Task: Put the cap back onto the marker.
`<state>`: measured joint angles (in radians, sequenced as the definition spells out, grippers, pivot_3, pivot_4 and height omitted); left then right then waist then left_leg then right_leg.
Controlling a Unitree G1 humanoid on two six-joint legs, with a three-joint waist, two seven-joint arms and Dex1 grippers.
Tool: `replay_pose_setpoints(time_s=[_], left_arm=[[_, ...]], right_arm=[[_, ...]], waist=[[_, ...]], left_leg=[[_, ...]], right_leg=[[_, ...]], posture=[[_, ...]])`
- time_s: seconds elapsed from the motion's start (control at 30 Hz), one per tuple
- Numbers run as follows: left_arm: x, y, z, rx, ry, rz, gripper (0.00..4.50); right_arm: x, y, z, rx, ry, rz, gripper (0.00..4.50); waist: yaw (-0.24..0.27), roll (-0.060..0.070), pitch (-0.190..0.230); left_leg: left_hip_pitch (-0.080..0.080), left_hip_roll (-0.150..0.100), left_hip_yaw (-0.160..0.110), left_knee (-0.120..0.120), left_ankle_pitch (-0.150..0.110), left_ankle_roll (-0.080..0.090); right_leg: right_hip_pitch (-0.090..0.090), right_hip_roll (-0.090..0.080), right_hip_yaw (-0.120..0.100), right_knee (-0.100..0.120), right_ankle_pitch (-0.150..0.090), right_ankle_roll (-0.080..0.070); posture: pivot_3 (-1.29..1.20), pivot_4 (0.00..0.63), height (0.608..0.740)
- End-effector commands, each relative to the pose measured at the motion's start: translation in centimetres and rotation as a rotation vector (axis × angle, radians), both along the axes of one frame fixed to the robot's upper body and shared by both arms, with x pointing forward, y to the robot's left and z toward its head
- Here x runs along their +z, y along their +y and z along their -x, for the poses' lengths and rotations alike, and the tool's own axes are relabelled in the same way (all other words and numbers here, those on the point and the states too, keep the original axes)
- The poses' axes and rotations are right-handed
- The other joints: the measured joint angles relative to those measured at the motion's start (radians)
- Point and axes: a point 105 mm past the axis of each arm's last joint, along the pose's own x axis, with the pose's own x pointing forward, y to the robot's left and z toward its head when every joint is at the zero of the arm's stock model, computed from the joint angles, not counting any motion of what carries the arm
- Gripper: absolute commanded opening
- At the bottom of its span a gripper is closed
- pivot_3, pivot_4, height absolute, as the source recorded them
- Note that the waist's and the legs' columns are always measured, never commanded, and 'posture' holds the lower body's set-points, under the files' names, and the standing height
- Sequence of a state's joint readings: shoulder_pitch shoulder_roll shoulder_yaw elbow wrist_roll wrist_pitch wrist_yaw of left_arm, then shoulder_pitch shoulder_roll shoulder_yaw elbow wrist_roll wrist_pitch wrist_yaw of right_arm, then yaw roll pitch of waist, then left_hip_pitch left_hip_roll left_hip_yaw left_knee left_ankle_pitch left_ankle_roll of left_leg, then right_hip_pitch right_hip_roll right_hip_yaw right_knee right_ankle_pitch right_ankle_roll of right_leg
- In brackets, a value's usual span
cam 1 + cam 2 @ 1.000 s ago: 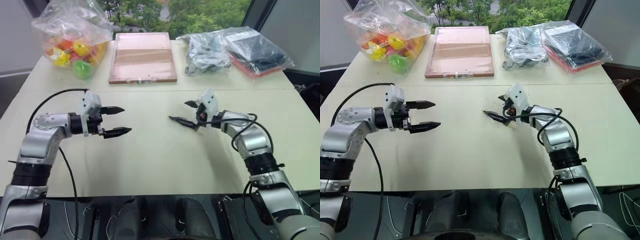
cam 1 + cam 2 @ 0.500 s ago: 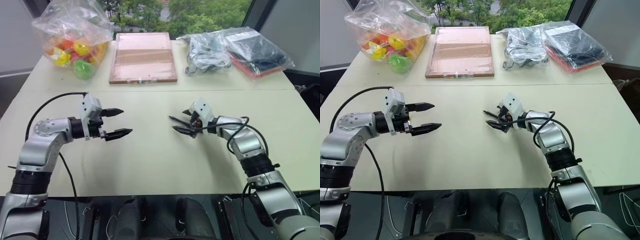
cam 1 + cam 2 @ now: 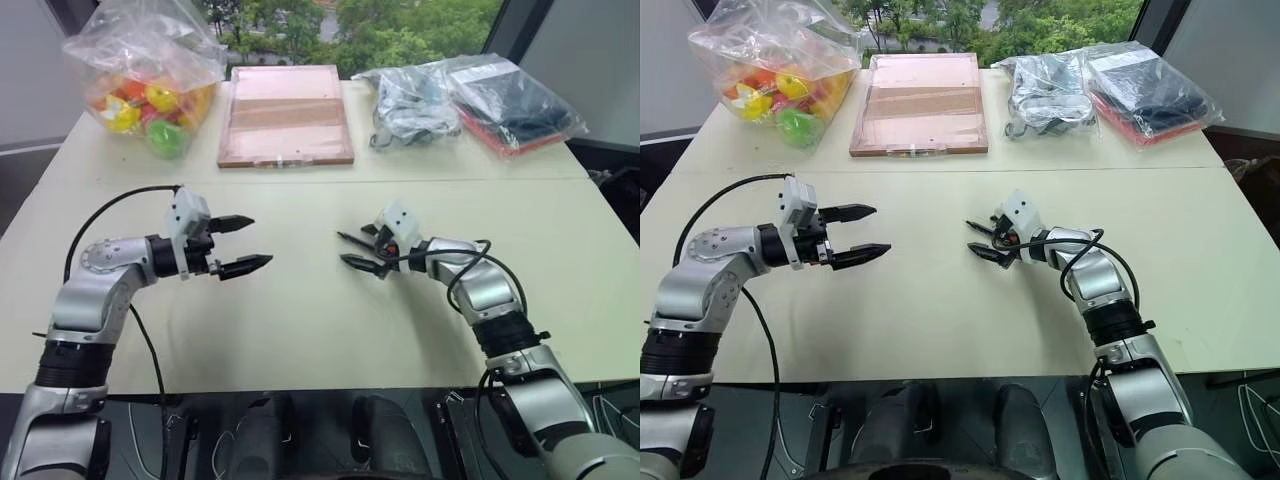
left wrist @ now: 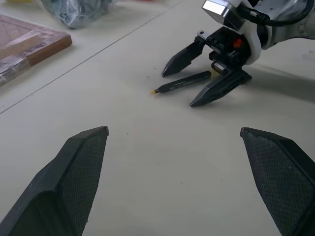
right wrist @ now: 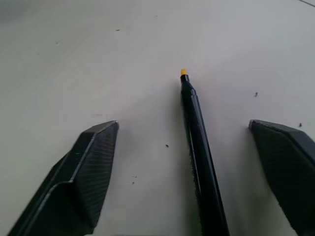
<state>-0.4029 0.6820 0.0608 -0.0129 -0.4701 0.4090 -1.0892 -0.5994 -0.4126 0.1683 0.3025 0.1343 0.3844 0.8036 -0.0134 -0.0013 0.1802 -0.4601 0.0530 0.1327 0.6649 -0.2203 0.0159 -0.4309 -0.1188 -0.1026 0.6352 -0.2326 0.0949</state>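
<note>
Right wrist view: right gripper [image 5: 184,162] jaws apart astride the marker [image 5: 199,147], left gripper [image 3: 248,243] agape.

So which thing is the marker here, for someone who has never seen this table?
On the pale table, look near the middle, well in front of the copper tray, at the right pincer. The marker lies flat between its open fingers. Unlike the bagged items at the back, it is a slim black stick with a tiny yellow tip.

Both eye views look down from above the surface's [image 3: 300,320] near edge. Each wrist view skims low, close; both share the marker [image 4: 183,82].
</note>
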Motion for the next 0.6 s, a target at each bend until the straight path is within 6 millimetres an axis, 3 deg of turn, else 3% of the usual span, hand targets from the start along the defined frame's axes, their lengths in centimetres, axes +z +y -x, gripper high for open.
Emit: replay_pose_setpoints(time_s=[0.03, 0.2, 0.47, 0.6], left_arm=[[1.5, 0.2, -0.2, 0.011, -0.053, 0.019, 4.5], [1.7, 0.6, -0.4, 0.033, -0.061, 0.021, 4.5], [1.9, 2.1, -0.6, 0.089, -0.07, 0.008, 4.5], [2.5, 5.4, -1.3, 0.193, -0.1, -0.05, 4.5]], right_arm=[[-0.5, -0.2, 0.2, 0.004, 0.004, 0.019, 2.59], [-1.2, -0.4, 0.6, 0.023, -0.005, 0.056, 0.04], [0.5, -1.0, 0.0, 0.005, -0.068, 0.058, 0.04], [4.5, -1.5, -0.7, 0.047, -0.193, 0.122, 0.04]], waist=[[0.0, 0.0, 0.0], [0.0, 0.0, 0.0], [0.001, 0.0, 0.0], [0.0, 0.0, 0.0]], left_leg=[[0.0, 0.0, 0.0, 0.0, 0.0, 0.0], [0.0, 0.0, 0.0, 0.0, 0.0, 0.0], [0.001, 0.0, 0.0, 0.0, 0.0, 0.0], [0.001, 0.0, 0.0, 0.0, 0.0, 0.0]], right_leg=[[0.0, 0.0, 0.0, 0.0, 0.0, 0.0], [0.001, 0.0, 0.0, 0.0, 0.0, 0.0], [0.001, 0.0, 0.0, 0.0, 0.0, 0.0], [0.001, 0.0, 0.0, 0.0, 0.0, 0.0]], posture=[[0.0, 0.15, 0.74], [0.0, 0.15, 0.74], [0.0, 0.15, 0.74], [0.0, 0.15, 0.74]])
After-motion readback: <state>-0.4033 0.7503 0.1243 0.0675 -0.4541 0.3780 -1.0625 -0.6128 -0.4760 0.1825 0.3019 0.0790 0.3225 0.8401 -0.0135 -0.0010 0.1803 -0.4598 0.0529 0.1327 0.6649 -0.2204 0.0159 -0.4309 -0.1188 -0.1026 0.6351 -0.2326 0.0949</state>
